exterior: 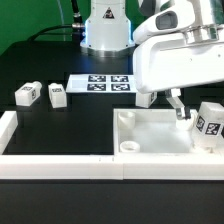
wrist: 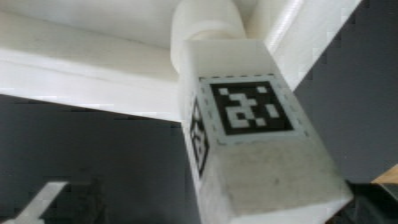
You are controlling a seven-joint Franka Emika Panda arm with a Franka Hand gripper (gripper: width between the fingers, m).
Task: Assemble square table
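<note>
Standing between the jaws, the tagged leg [exterior: 208, 124] rises from a corner of the square table top [exterior: 150, 132], which lies rim-up on the tabletop [exterior: 60, 125] directly beneath the jaws. You will find the jaws spread and pinching nothing (the wrist view shows the tagged leg [wrist: 249, 110] with open space on either side and no finger on it). The leg's far end meets the top at that corner. I cannot tell whether it is seated fully home, and in the exterior view it looks slightly tilted.

Three legs lie loose on the tabletop, two of them well apart from the jaws: the nearer loose leg [exterior: 57, 95] and the farther loose leg [exterior: 27, 95], with the marker board [exterior: 103, 82] lying between them and the jaws. A small round stub [exterior: 130, 147] sits at another corner of the top, and its nature is unclear. The fourth leg lies just behind the top, beside the marker board.

In my judgement you are early in the job: at best one leg of four is placed. You should check its seating, and the other corners are yet to be fitted.
</note>
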